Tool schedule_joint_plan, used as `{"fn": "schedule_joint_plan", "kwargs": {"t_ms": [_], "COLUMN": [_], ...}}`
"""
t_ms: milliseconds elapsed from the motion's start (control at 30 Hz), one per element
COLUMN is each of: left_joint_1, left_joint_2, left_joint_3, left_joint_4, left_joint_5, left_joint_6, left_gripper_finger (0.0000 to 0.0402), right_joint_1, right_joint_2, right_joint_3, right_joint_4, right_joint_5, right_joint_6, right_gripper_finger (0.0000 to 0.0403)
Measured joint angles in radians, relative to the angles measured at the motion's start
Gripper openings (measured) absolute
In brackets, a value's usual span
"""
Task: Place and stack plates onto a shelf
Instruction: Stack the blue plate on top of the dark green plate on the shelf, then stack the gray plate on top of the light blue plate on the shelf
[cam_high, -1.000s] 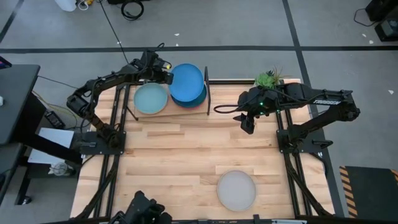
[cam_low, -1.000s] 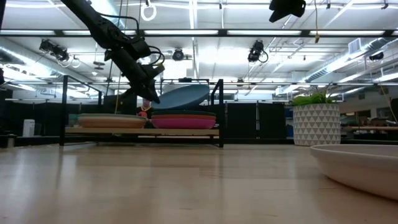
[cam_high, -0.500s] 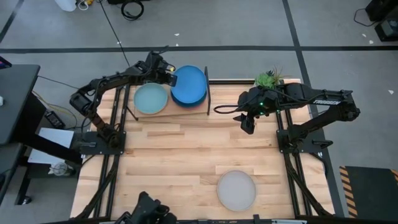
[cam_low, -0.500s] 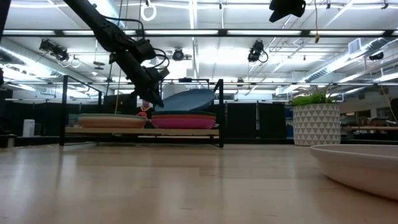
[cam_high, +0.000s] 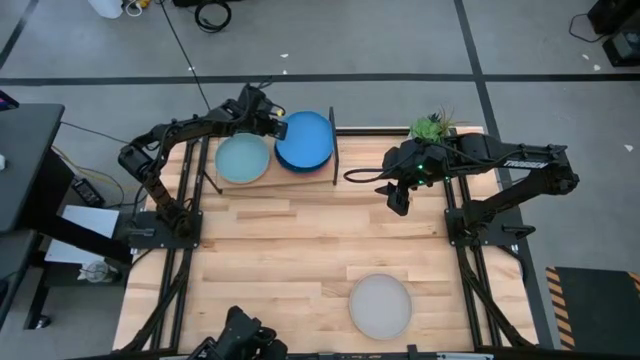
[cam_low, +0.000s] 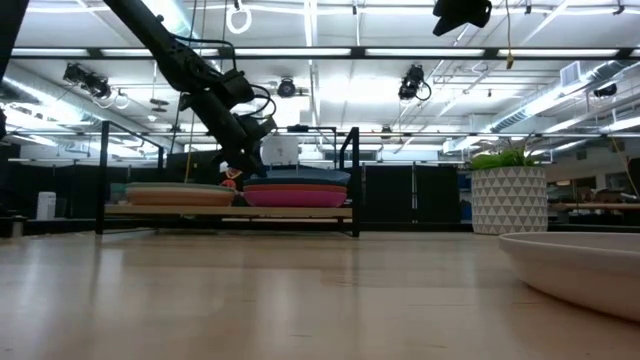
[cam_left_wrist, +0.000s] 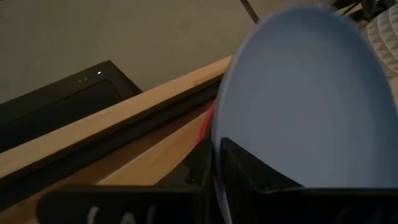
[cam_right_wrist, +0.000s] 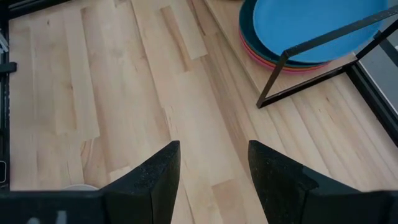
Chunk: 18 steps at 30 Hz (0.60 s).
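Observation:
The blue plate (cam_high: 304, 140) lies about level on top of the right stack on the shelf (cam_high: 270, 181), over dark teal, terracotta and magenta plates (cam_low: 296, 195). My left gripper (cam_high: 270, 123) is shut on the blue plate at its left side. The left stack (cam_low: 180, 192) has a pale teal plate (cam_high: 243, 158) on top. A pale grey plate (cam_high: 380, 305) rests on the table near its near edge. My right gripper (cam_high: 400, 203) hangs open above the table, right of the shelf, and touches nothing. My left gripper pinches the blue plate's rim (cam_left_wrist: 215, 134) on the side toward the table's left, one finger (cam_left_wrist: 202, 167) under the rim and one finger (cam_left_wrist: 252, 175) on the plate's upper face. It comes slanting down from the left. The plate sits level on the right stack (cam_low: 300, 177).
Thin black posts (cam_high: 333, 150) stand at the shelf's right end, close to the blue plate. A potted plant (cam_high: 432, 127) stands at the far edge beside my right arm. Bare slatted tabletop (cam_high: 300, 250) lies between the shelf and the grey plate.
My left gripper has moved a little right and down toward the right stack. The blue plate, which was tilted with its right side raised, has come down level onto that stack. The right arm has kept still.

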Motion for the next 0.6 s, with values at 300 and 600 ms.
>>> {"fn": "schedule_joint_plan", "kwargs": {"t_ms": [300, 600], "left_joint_1": [-0.002, -0.001], "left_joint_2": [0.000, 0.000], "left_joint_3": [0.000, 0.000], "left_joint_4": [0.002, 0.005], "left_joint_5": [0.000, 0.000], "left_joint_6": [0.001, 0.026], "left_gripper_finger": [0.0043, 0.0050], "right_joint_1": [0.000, 0.000], "right_joint_2": [0.000, 0.000], "right_joint_3": [0.000, 0.000], "right_joint_4": [0.000, -0.001], "right_joint_5": [0.000, 0.000], "right_joint_6": [0.000, 0.000], "right_gripper_finger": [0.0195, 0.0195]}}
